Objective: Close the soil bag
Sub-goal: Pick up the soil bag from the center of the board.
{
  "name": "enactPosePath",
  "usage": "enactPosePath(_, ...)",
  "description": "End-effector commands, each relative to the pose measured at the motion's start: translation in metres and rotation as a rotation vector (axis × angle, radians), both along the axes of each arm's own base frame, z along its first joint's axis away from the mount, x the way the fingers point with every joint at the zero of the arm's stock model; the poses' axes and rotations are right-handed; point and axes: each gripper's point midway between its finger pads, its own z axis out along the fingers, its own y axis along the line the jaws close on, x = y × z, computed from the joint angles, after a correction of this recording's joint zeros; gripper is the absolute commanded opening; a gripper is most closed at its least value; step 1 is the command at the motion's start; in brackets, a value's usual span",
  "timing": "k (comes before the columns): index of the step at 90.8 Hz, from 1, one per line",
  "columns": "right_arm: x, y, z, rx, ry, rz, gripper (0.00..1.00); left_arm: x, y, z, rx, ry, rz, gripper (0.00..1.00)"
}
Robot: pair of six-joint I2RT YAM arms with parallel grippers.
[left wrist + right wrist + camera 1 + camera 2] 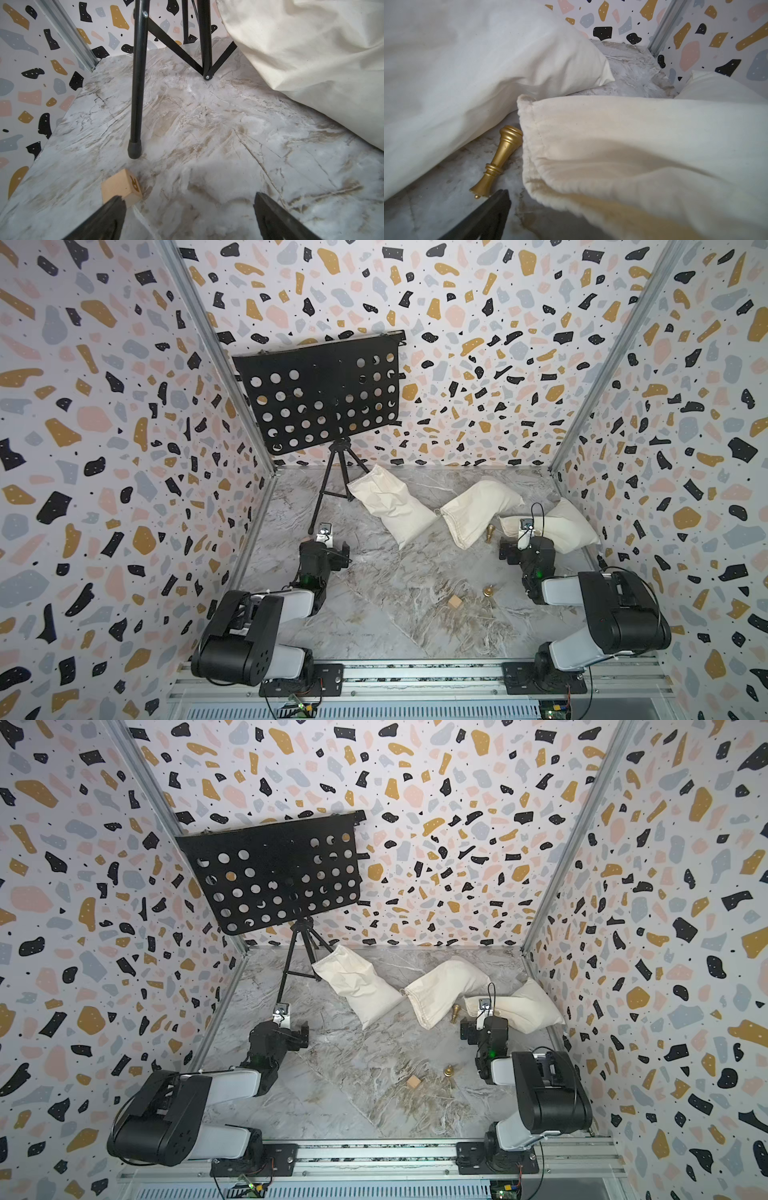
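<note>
Three cream cloth bags lie across the far half of the marble table: a left bag [388, 508], a middle bag [478, 508] and a right bag [561, 526]. I cannot tell which one holds soil. My right gripper [571, 209] is open at the right bag's [633, 145] hemmed mouth. One finger [494, 207] shows and the cloth hides the other. My left gripper [190, 202] is open and empty above bare marble. The left bag [311, 52] lies off to one side of it.
A black music stand [320, 393] stands at the far left, one tripod leg [136, 104] close ahead of my left gripper. A lettered wooden cube [121, 187] sits by its finger. A gold chess piece [497, 164] lies between two bags. Another [488, 591] and a cube [455, 601] sit mid-table.
</note>
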Motion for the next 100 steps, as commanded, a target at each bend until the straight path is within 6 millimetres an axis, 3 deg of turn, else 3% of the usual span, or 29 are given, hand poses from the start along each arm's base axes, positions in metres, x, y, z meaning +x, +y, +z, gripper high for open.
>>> enactPosePath(1, 0.005, 0.000, 0.012, 0.000, -0.034, -0.004, 1.00, 0.009, -0.002, 0.018, -0.021, -0.056, -0.003, 1.00)
enactPosePath(52, 0.004, 0.000, 0.011, -0.001, -0.036, -0.001, 1.00, 0.009, -0.002, 0.018, -0.026, -0.058, -0.008, 1.00)
enactPosePath(63, 0.006, 0.011, 0.025, -0.009, -0.044, 0.057, 1.00, 0.010, -0.011, 0.029, -0.018, -0.040, -0.059, 1.00)
enactPosePath(68, 0.004, 0.015, 0.035, -0.009, -0.007, 0.071, 1.00, 0.009, -0.008, 0.045, -0.023, -0.024, -0.041, 1.00)
enactPosePath(82, -0.004, 0.048, 0.085, 0.042, 0.016, 0.185, 1.00, -0.005, -0.009, 0.082, -0.088, -0.048, -0.026, 1.00)
enactPosePath(92, -0.013, 0.083, 0.097, 0.070, 0.108, 0.310, 1.00, -0.015, -0.014, 0.102, -0.202, -0.070, 0.001, 1.00)
enactPosePath(100, -0.021, 0.106, 0.101, 0.091, 0.123, 0.383, 1.00, -0.012, -0.031, 0.109, -0.344, -0.070, -0.034, 1.00)
